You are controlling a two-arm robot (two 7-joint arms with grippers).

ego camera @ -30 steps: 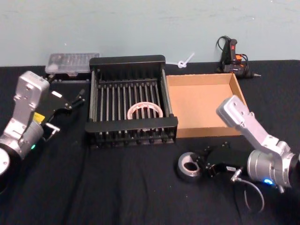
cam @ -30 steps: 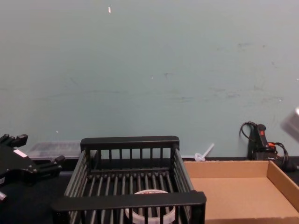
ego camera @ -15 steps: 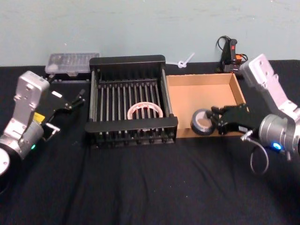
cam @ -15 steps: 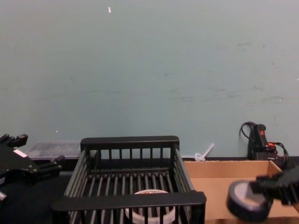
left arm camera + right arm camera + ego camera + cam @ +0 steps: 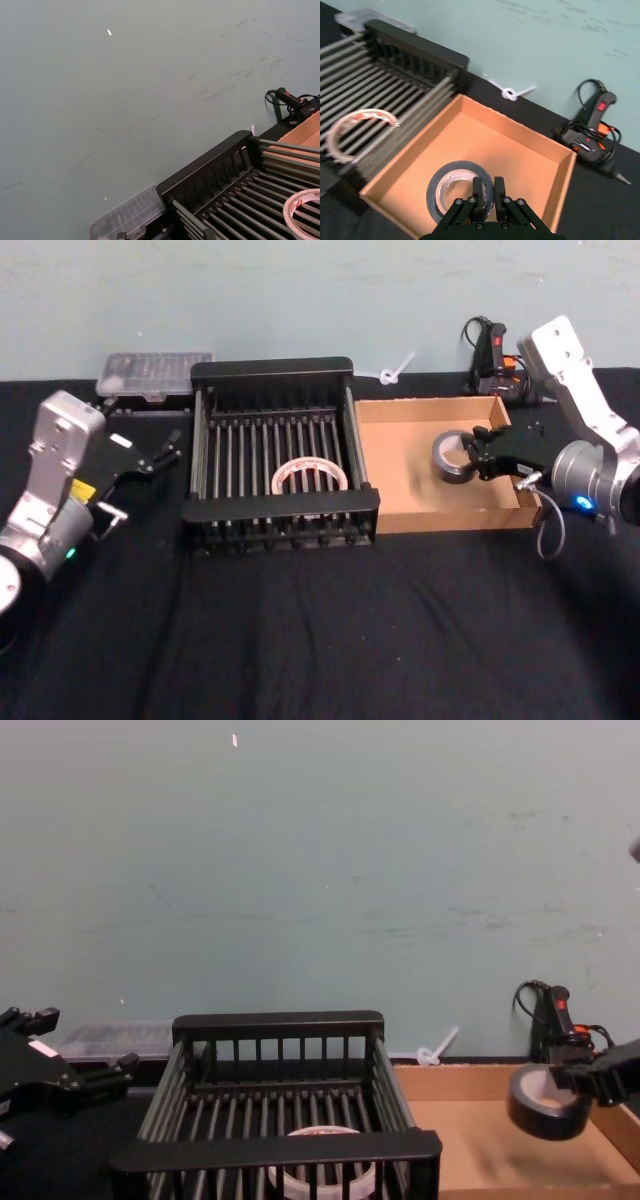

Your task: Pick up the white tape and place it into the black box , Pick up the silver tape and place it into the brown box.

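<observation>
Our right gripper has its jaws clenched on the rim of the silver tape, one finger inside the core hole and one outside the wall of the roll. In the chest view the roll hangs clear above the floor of the brown box, tilted on edge. Directly below and all around the jaws lies that box's bare cardboard floor, so we judge the roll is placed for release.

We expect the silver tape to handle as a stiff, fairly light ring; pinching through its wall gives a firm hold. Let go while tilted, it may roll or tip before settling, though the low walls should contain it.

Farther out from the jaws, past the box's left wall, the white tape lies flat on the bars inside the black box.

Our left gripper hangs well away beyond the far side of the crate, jaws spread and holding nothing.

We count two tape rolls, one silver and one white, and two boxes, one black and one brown, all over one dark tabletop.
</observation>
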